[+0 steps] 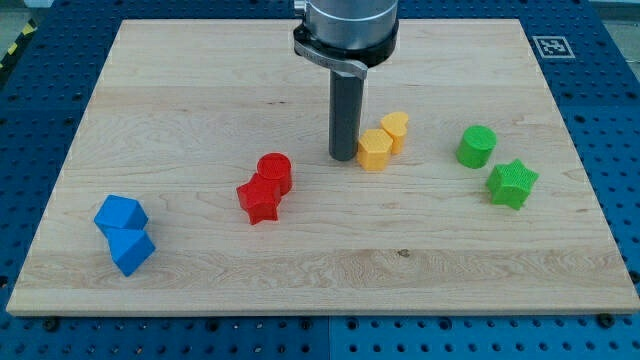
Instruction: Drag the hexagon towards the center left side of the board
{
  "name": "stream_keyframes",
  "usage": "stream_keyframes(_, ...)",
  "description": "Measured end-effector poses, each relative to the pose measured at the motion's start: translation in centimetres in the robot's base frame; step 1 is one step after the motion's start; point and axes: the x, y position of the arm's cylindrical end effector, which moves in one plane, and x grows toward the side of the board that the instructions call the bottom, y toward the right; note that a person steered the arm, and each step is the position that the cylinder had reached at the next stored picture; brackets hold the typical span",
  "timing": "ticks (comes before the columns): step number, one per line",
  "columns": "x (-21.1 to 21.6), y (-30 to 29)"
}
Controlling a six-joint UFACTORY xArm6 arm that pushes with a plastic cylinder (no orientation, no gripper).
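Observation:
A yellow hexagon block (375, 150) lies near the board's middle, touching a second yellow block (395, 130) up and to its right. My tip (344, 157) rests on the board just left of the yellow hexagon, very close to or touching it. A red cylinder (275, 172) and a red star (259, 201) sit together left of the tip.
Two blue blocks (121, 215) (131, 250) sit at the lower left of the wooden board (200, 80). A green cylinder (477, 146) and a green star (512, 183) sit at the right. A marker tag (549, 45) lies beyond the board's top right corner.

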Motion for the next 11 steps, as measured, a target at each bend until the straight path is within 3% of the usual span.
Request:
stream_keyframes(2, 3.0, 0.5)
stream_keyframes(9, 0.9, 7.2)
stream_keyframes(10, -0.9, 6.9)
stream_keyframes(11, -1.2, 1.7)
